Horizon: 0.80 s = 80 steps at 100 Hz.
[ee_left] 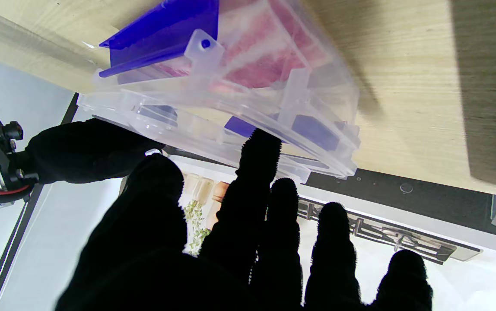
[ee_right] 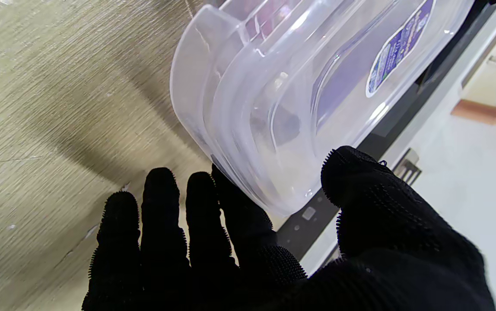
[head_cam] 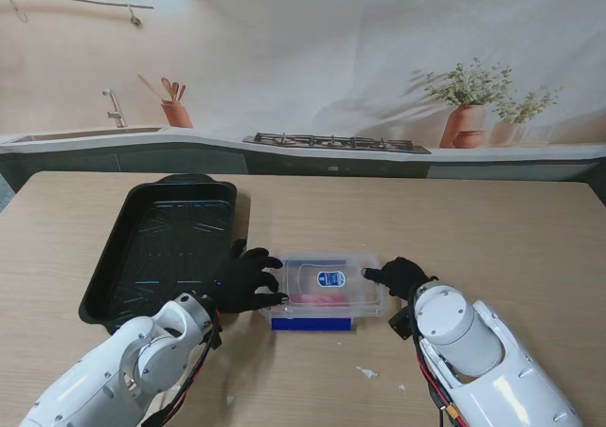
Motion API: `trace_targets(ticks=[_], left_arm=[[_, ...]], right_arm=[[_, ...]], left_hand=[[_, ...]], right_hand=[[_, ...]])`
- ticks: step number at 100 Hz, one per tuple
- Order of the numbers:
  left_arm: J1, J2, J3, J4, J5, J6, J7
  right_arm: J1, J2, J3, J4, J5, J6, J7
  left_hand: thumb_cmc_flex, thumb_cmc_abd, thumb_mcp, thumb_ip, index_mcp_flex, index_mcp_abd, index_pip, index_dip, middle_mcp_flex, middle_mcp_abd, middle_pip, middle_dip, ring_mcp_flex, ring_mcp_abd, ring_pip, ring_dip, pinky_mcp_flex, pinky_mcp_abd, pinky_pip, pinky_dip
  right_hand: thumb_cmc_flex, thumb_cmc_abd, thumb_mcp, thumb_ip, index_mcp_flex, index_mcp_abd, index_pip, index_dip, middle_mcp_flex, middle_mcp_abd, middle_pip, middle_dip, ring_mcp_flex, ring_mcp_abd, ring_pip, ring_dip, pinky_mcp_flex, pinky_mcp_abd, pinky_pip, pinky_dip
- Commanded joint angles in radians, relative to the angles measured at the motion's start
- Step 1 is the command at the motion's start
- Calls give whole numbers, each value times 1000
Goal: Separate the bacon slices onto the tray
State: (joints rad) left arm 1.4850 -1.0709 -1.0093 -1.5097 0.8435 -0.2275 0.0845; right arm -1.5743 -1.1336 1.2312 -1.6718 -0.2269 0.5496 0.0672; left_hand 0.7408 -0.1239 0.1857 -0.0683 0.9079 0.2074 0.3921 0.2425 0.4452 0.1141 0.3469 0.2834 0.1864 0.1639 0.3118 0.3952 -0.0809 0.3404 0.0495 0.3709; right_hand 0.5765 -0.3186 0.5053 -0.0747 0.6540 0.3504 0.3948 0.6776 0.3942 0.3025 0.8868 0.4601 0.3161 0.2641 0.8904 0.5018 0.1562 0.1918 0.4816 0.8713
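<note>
A clear plastic container with a blue-labelled lid lies on the table in front of me, with pink bacon slices showing through its wall. Its blue latch on the side nearest me is flipped open. The black tray stands to the left of it and holds nothing. My left hand is at the container's left end, fingers spread, with the index fingertip and thumb touching the lid rim. My right hand is closing on the right end, thumb on the lid and fingers against the end wall.
A few small white scraps lie on the wooden table near my right forearm. The tray's near right corner sits close to my left hand. A printed kitchen backdrop stands behind the table's far edge.
</note>
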Motion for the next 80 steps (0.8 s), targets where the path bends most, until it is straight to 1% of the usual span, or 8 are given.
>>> trace_targets(ticks=[1,16,26,40,48,54,63,80], left_arm=[[0,-4,8,-1,-4,-4,-19],[-5,-5,14,3,-8,-10,-19],[-6,-4,16,4,-9,-11,-21],[-8,-5,18,5,-11,-15,-20],[-8,-5,19,6,-12,-16,-19],[-9,-5,20,7,-12,-17,-19],[-9,-6,20,8,-14,-19,-17],[-10,-6,20,10,-17,-23,-14]], right_arm=[[-10,-18,5,-23,37,1,8],[-18,-28,21,-36,94,5,-8],[-19,-27,22,-39,94,3,-7],[-17,-23,16,-42,75,1,0],[-16,-22,14,-44,69,2,0],[-16,-22,12,-47,63,2,0],[-18,-27,12,-51,65,0,-18],[-20,-28,14,-53,75,-11,-19]], left_hand=[[-26,-1,21,32,-14,-49,-18,2,-24,-8,5,8,-6,-1,4,20,-15,3,10,19],[-31,-4,34,31,-23,-55,-19,1,-32,-11,6,8,-10,-3,3,20,-14,3,10,20],[-33,-6,41,31,-25,-55,-17,1,-35,-12,7,8,-11,-4,3,21,-14,2,10,21],[-37,-8,51,30,-29,-56,-15,1,-35,-14,7,8,-12,-4,3,21,-14,2,10,21],[-38,-10,56,29,-28,-56,-14,1,-35,-13,8,8,-12,-5,3,21,-14,2,10,22],[-40,-10,59,29,-28,-56,-14,1,-36,-14,8,8,-11,-5,4,21,-14,2,9,22],[-41,-10,64,29,-30,-56,-14,0,-37,-14,8,8,-13,-5,3,21,-14,2,9,22],[-44,-12,71,28,-31,-55,-16,-1,-37,-16,9,9,-14,-6,3,20,-14,1,8,21]], right_hand=[[-36,-37,52,-18,4,-81,53,19,30,17,56,26,39,35,39,22,27,13,34,38],[-17,-89,120,-23,-1,-87,57,22,52,14,88,59,116,49,75,39,94,42,57,44],[-4,-143,199,-33,15,-91,86,28,91,21,109,80,208,61,106,54,158,74,149,47],[23,-193,280,-45,49,-98,153,27,162,24,144,117,330,61,170,93,150,87,544,-126],[54,-209,307,-44,85,-112,192,40,223,22,173,138,399,57,229,121,180,96,676,-134],[100,-225,294,-114,85,-134,289,-14,269,9,188,171,448,46,268,145,211,102,751,-168],[151,-244,279,-152,77,-153,434,-72,324,5,211,207,502,37,320,171,247,107,805,-167],[194,-241,263,-155,65,-168,541,-84,358,-6,228,239,530,24,343,183,265,108,818,-167]])
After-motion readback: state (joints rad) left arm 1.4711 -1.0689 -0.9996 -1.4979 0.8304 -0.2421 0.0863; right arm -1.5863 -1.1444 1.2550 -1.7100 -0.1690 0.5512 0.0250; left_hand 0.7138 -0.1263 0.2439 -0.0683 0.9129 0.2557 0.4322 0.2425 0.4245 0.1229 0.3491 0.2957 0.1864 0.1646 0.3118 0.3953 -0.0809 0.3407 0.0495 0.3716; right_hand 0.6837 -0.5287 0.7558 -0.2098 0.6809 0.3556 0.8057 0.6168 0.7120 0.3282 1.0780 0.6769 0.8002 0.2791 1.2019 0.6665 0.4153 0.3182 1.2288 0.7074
